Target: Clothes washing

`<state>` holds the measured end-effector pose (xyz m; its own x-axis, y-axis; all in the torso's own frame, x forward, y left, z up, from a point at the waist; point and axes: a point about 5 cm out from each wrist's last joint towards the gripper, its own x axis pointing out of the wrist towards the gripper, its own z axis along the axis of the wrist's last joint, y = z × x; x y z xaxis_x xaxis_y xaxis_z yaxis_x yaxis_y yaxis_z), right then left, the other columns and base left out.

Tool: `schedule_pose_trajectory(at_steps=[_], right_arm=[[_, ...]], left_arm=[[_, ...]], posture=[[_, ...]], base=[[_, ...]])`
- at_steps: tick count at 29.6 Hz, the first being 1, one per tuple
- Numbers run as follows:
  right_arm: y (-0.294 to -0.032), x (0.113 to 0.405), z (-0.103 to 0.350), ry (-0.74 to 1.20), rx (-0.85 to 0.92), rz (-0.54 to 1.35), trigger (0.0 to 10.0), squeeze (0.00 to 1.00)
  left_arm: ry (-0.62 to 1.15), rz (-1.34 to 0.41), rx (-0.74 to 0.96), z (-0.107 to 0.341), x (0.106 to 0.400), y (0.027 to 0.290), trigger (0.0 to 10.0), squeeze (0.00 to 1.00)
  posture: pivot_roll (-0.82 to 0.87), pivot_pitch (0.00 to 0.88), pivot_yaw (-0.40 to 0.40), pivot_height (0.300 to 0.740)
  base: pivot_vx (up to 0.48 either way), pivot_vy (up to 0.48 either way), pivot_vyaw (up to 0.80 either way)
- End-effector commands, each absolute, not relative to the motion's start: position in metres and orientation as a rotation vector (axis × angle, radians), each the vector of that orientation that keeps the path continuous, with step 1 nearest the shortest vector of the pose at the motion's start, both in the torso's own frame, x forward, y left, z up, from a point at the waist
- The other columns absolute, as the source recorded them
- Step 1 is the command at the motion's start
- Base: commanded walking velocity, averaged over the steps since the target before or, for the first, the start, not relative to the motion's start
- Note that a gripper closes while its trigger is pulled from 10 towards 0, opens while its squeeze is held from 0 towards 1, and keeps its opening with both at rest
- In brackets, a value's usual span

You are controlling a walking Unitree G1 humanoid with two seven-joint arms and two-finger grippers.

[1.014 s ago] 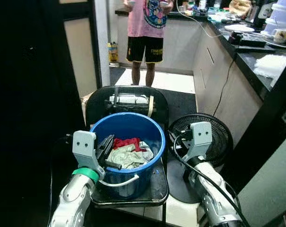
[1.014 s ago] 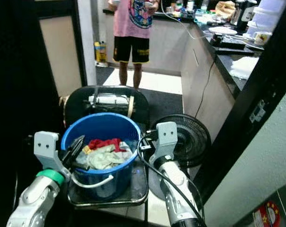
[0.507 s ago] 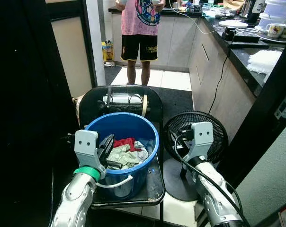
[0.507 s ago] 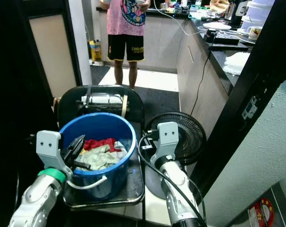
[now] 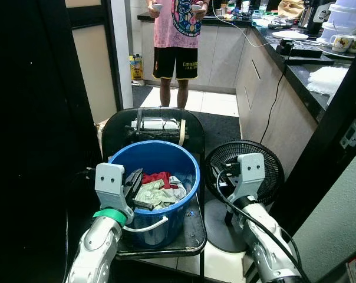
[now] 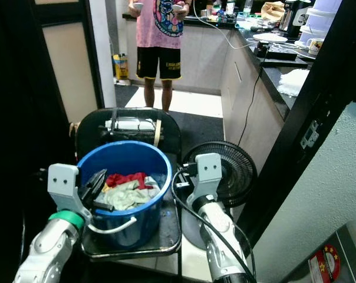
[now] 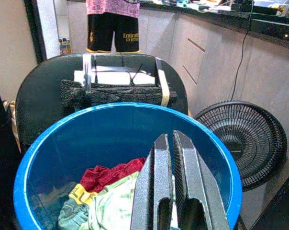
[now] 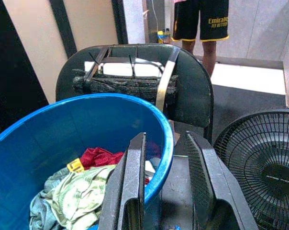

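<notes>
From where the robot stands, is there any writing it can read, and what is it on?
"Emirates": yellow print on the black shorts of the person standing in the kitchen; a smaller line under it is too small to read.
Round design on the person's pink shirt: too blurred to read.
Red and yellow sticker low on the grey surface on the right: its marks cannot be read.

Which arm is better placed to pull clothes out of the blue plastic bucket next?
Probably the left. The left gripper hangs over the blue plastic bucket's rim above the pale crumpled clothes, fingers shut; the right gripper sits outside, beside the black floor fan.
</notes>
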<state>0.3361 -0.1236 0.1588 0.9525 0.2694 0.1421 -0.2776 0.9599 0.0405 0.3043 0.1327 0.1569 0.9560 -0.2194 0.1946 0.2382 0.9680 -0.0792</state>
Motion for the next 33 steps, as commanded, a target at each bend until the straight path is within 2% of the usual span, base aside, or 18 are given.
schedule_pose_trajectory(at_steps=[1, 5, 8, 16, 33], right_arm=[[-0.1216, 0.3346, 0.1543, -0.122, 0.038, 0.293, 10.0, 0.00], [-0.1192, 0.3339, 0.1571, -0.144, -0.002, 0.309, 10.0, 0.00], [-0.1208, 0.3344, 0.1546, -0.119, 0.072, 0.298, 10.0, 0.00], [-0.1210, 0.3332, 0.1547, -0.124, 0.028, 0.298, 10.0, 0.00], [-0.1184, 0.3329, 0.1524, -0.111, 0.020, 0.306, 10.0, 0.00]], left_arm=[[-0.185, -0.233, -0.101, 0.1546, 0.3037, 0.1330, 10.0, 0.00], [-0.201, -0.234, -0.120, 0.1564, 0.3030, 0.1328, 10.0, 0.00], [-0.203, -0.235, -0.126, 0.1564, 0.3025, 0.1323, 10.0, 0.00], [-0.203, -0.239, -0.142, 0.1559, 0.3010, 0.1321, 10.0, 0.00], [-0.198, -0.231, -0.155, 0.1543, 0.2993, 0.1364, 10.0, 0.00]], posture=[[-0.03, 0.008, 0.022, 0.740], [-0.03, 0.003, 0.017, 0.740], [-0.03, 0.003, 0.016, 0.740], [-0.03, 0.015, 0.012, 0.740], [-0.03, 0.026, 0.010, 0.740]], base=[[0.000, 0.000, 0.00], [0.430, 0.000, 0.80], [0.439, 0.000, 0.00], [0.426, 0.000, 0.00], [0.000, 0.000, 0.00]])
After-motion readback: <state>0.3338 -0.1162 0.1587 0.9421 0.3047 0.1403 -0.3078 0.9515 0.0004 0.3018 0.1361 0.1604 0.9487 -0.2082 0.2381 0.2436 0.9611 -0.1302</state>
